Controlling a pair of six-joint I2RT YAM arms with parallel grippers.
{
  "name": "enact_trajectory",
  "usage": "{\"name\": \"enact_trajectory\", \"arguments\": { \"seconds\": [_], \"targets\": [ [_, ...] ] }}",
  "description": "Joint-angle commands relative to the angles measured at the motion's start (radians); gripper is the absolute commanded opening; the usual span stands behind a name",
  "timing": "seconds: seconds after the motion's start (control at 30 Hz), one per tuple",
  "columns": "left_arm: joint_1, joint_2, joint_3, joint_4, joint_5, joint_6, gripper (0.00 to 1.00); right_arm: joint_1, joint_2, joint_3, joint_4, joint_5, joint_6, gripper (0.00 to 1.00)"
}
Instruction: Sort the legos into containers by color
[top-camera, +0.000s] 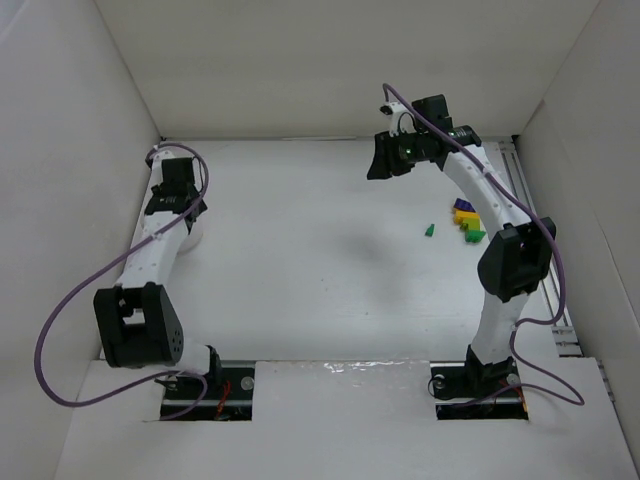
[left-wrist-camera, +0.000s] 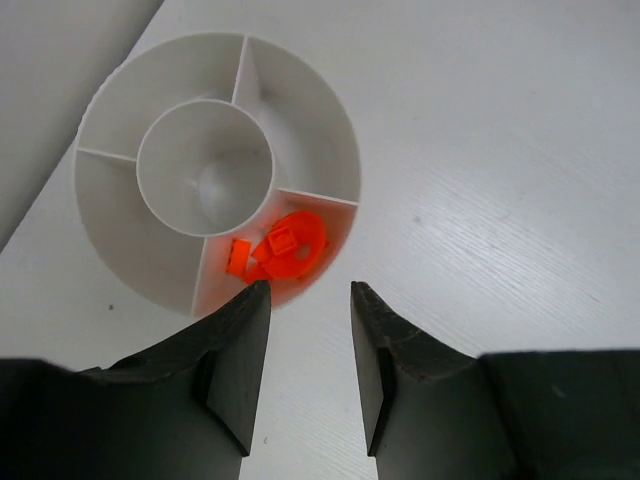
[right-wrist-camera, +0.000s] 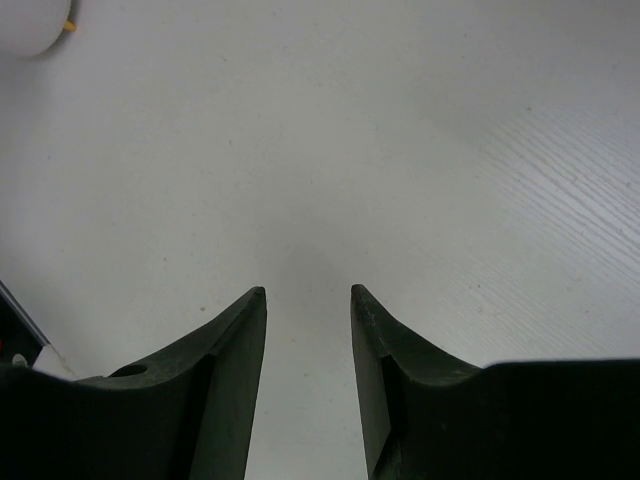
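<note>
The round white bowl (left-wrist-camera: 215, 100) has a centre cup and several outer compartments. Several orange legos (left-wrist-camera: 280, 250) lie in its near-right compartment. My left gripper (left-wrist-camera: 308, 290) is open and empty, just above the bowl's near rim. In the top view the bowl (top-camera: 194, 241) peeks out beside the left arm. Loose legos lie at the table's right: a purple-blue one (top-camera: 462, 205), a yellow one (top-camera: 466, 217), a green one (top-camera: 474, 236) and a small green one (top-camera: 429, 230). My right gripper (top-camera: 378, 160) is open and empty, raised over bare table (right-wrist-camera: 308, 292).
White walls enclose the table on the left, back and right. The right arm's elbow (top-camera: 512, 262) stands close to the loose legos. The bowl's edge (right-wrist-camera: 30, 25) shows at the top left of the right wrist view.
</note>
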Motion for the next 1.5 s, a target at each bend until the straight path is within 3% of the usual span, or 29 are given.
{"name": "enact_trajectory", "arguments": {
  "seconds": [0.0, 0.1, 0.17, 0.23, 0.3, 0.43, 0.57, 0.77, 0.93, 1.47],
  "targets": [
    [-0.009, -0.173, -0.027, 0.111, 0.117, 0.081, 0.34, 0.007, -0.011, 0.008, 0.016, 0.021, -0.013, 0.45],
    [-0.044, -0.294, -0.074, 0.206, 0.281, 0.258, 0.36, -0.015, -0.033, -0.033, 0.036, 0.047, -0.013, 0.45],
    [-0.044, -0.351, -0.109, 0.24, 0.478, 0.338, 0.51, -0.025, -0.044, -0.057, 0.036, 0.09, -0.039, 0.45],
    [-0.044, -0.409, -0.119, 0.249, 0.588, 0.421, 0.64, -0.051, -0.053, -0.108, 0.025, 0.116, -0.087, 0.46],
    [-0.053, -0.419, -0.131, 0.249, 0.672, 0.421, 0.67, -0.09, -0.064, -0.157, -0.001, 0.153, -0.111, 0.46],
    [-0.053, -0.405, -0.131, 0.223, 0.673, 0.4, 0.79, -0.154, -0.103, -0.322, -0.019, 0.257, -0.148, 0.5],
    [-0.053, -0.393, -0.131, 0.245, 0.602, 0.363, 0.84, -0.216, -0.194, -0.476, 0.057, 0.306, -0.125, 0.76],
    [-0.148, -0.423, -0.166, 0.306, 0.476, 0.374, 0.91, -0.254, -0.214, -0.571, 0.122, 0.364, -0.043, 0.76],
    [-0.222, -0.463, -0.203, 0.335, 0.386, 0.412, 0.92, -0.291, -0.159, -0.571, 0.16, 0.364, 0.061, 0.64],
    [-0.222, -0.481, -0.223, 0.335, 0.357, 0.434, 0.93, -0.217, -0.054, -0.48, 0.208, 0.484, 0.227, 0.54]
  ]
}}
